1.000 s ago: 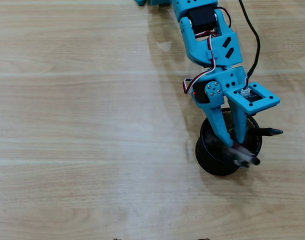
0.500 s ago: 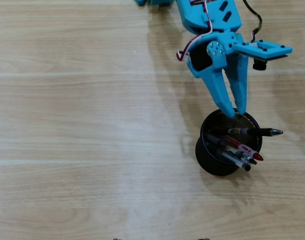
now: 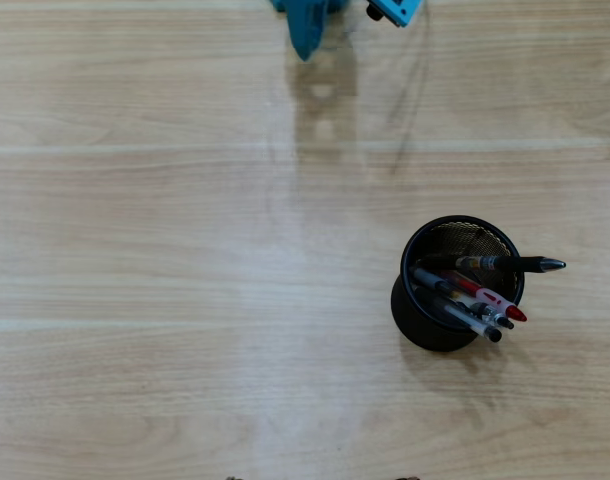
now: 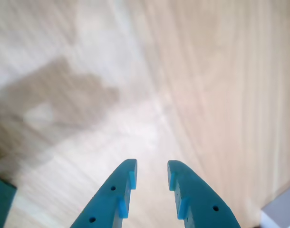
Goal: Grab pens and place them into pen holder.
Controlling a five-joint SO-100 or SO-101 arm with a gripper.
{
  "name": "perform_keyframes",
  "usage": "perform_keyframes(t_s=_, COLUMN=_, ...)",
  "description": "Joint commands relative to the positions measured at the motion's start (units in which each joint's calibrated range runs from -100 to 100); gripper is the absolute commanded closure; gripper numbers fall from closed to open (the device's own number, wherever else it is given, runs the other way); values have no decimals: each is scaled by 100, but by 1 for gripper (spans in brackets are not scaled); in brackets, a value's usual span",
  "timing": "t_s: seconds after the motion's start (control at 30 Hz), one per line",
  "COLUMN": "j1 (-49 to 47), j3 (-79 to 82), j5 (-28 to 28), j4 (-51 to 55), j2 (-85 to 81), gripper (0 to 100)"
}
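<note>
- You are looking down on a pale wooden tabletop (image 3: 165, 250) with long grain lines and a soft sheen.
- The pen holder (image 3: 455, 285), a round black wire-mesh cup with a solid rim, is standing upright toward the right edge of the tabletop, a little nearer the front edge than the far one.
- Four pens (image 3: 475, 300) are sitting inside it, leaning to the right so their tips are poking out over the rim; they are too long for the cup, so they are resting against its right wall.
- The longest black pen (image 3: 510, 264) is lying almost level across the rim, and the red and white pen (image 3: 490, 299) is slanting just below it beside two more dark, clear-barrelled ones.
- No pen is lying loose on the wood in either view, so the task is looking finished.
- Only a blue sliver of the arm (image 3: 307, 25) is showing at the far edge of the tabletop in the overhead view, well apart from the cup.
- In the wrist view the gripper (image 4: 152, 168) is showing two smooth blue plastic fingers (image 4: 117, 197), slightly parted, with nothing between them and bare wood beneath.
</note>
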Motion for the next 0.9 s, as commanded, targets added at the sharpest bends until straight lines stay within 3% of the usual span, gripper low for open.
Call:
perform_keyframes(t_s=0.0, j1=-5, j3=1449, j5=-45, j4=39, j2=-1831, gripper=92)
perform_keyframes(t_s=0.17, j1=-37, j3=3196, j5=-269, j4=167, j2=-4147, gripper=92)
perform_keyframes(t_s=0.53, j1=-948, j3=3694, j5=-154, j4=73, j2=-4164, gripper=93)
perform_keyframes(t_s=0.87, j1=-1142, j3=4763, j5=-369, j4=-1268, j2=-4164, gripper=93)
